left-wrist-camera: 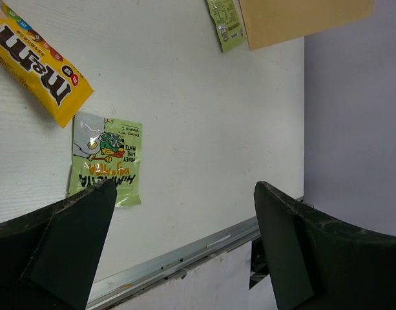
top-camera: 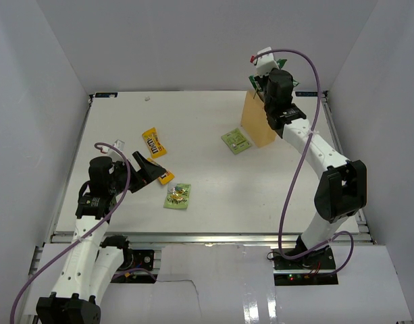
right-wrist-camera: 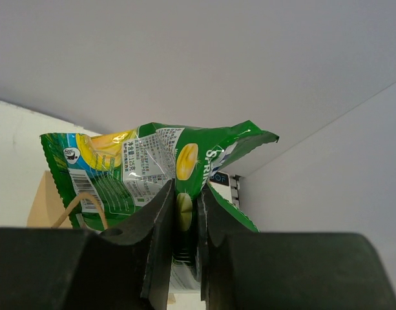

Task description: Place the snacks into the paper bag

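Note:
My right gripper (top-camera: 264, 79) is shut on the larger green chip bag (top-camera: 252, 82) and holds it above the upright tan paper bag (top-camera: 257, 125) at the back right. In the right wrist view the chip bag (right-wrist-camera: 152, 165) is pinched between my fingers (right-wrist-camera: 156, 219), with the paper bag's rim (right-wrist-camera: 46, 206) and a looped handle below. My left gripper (top-camera: 149, 172) is open and empty, over one yellow candy pack (top-camera: 166, 177). A second yellow pack (top-camera: 153, 142) lies further back. One light-green pack (top-camera: 177, 196) lies beside my left gripper, another (top-camera: 236, 141) beside the paper bag.
The left wrist view shows my open left gripper (left-wrist-camera: 185, 188) above the table, a yellow pack (left-wrist-camera: 39, 68), a light-green pack (left-wrist-camera: 107, 158), the far light-green pack (left-wrist-camera: 227, 24) and the paper bag's base (left-wrist-camera: 301, 19). The table's metal front edge (left-wrist-camera: 185, 258) is close. White walls enclose the table.

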Motion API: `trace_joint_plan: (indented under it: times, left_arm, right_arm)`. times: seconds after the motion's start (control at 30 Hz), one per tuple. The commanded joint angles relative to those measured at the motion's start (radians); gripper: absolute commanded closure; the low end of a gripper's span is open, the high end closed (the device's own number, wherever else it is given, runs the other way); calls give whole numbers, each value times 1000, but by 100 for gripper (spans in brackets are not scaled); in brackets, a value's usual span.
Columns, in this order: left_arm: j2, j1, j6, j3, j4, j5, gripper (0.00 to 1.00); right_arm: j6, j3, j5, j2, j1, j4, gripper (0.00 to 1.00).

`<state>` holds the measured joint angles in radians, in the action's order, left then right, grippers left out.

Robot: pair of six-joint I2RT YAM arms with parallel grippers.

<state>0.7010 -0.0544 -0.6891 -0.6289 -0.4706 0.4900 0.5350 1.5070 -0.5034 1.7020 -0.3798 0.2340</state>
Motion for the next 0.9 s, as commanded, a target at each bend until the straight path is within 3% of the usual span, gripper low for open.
trace_joint_plan:
  times: [0.0, 0.87]
  left_arm:
    - [-11, -1, 11, 5, 1, 7, 2]
    - [-21, -1, 10, 6, -2, 5, 2]
  right_arm:
    - [14, -22, -21, -79, 2, 80, 92]
    - [43, -131, -35, -81, -18, 64, 92]
